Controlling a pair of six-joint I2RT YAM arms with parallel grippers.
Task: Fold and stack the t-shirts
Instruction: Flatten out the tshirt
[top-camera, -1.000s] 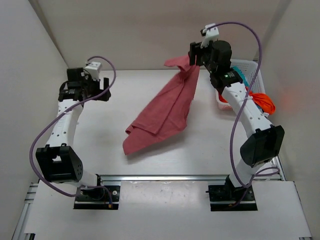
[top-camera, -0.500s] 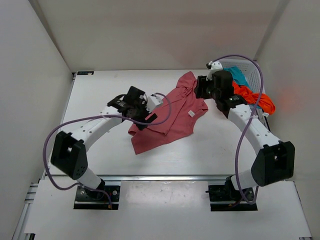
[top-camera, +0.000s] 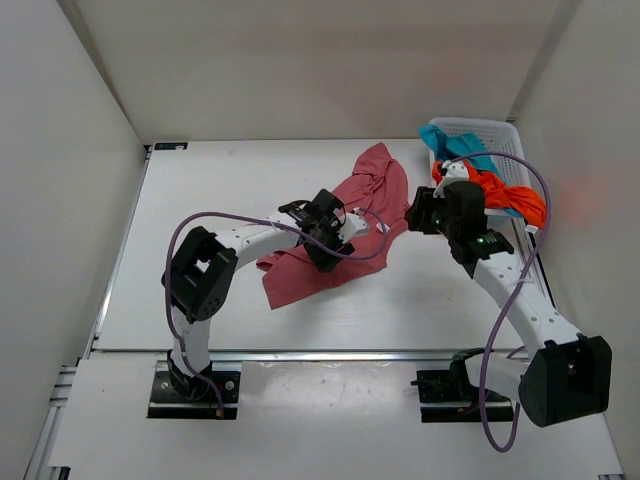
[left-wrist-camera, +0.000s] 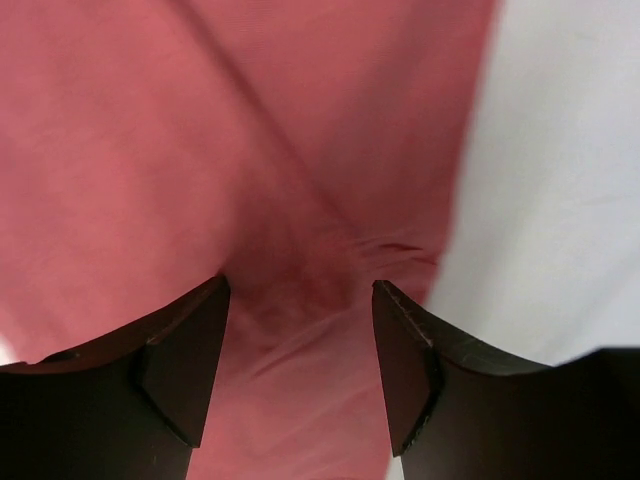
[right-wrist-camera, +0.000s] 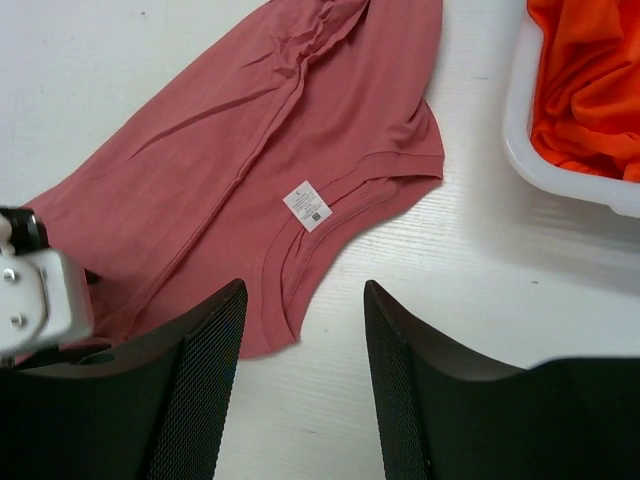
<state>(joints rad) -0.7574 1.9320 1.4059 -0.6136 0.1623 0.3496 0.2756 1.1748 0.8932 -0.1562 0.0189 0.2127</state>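
Top external view: three shirts, one basket (top-camera: 500, 128). Orange shirt (top-camera: 520, 203) and teal shirt (top-camera: 462, 148) are in it, pink shirt (top-camera: 378, 190) lies crumpled on the desk (top-camera: 200, 210). Right wrist and top external both show the pink one's white label (right-wrist-camera: 307, 205); right fingers (right-wrist-camera: 200, 370) apart, holding nothing. Left wrist: left fingers (left-wrist-camera: 180, 350) apart, straddling puckered pink cloth.

The rose-pink t-shirt (top-camera: 345, 215) is a plain dusty colour and carries a small white label (right-wrist-camera: 308, 205) with grey print. In the white lattice basket (top-camera: 490, 126) lie a bright orange t-shirt (top-camera: 515, 198) and a teal-blue t-shirt (top-camera: 463, 147), both plain. The bench (top-camera: 200, 190) is white. The left arm (top-camera: 255, 237) and right arm (top-camera: 520, 290) are white with black joints and purple cables (top-camera: 200, 215). The left hand (left-wrist-camera: 300, 290) and right hand (right-wrist-camera: 303, 295) have black fingers.
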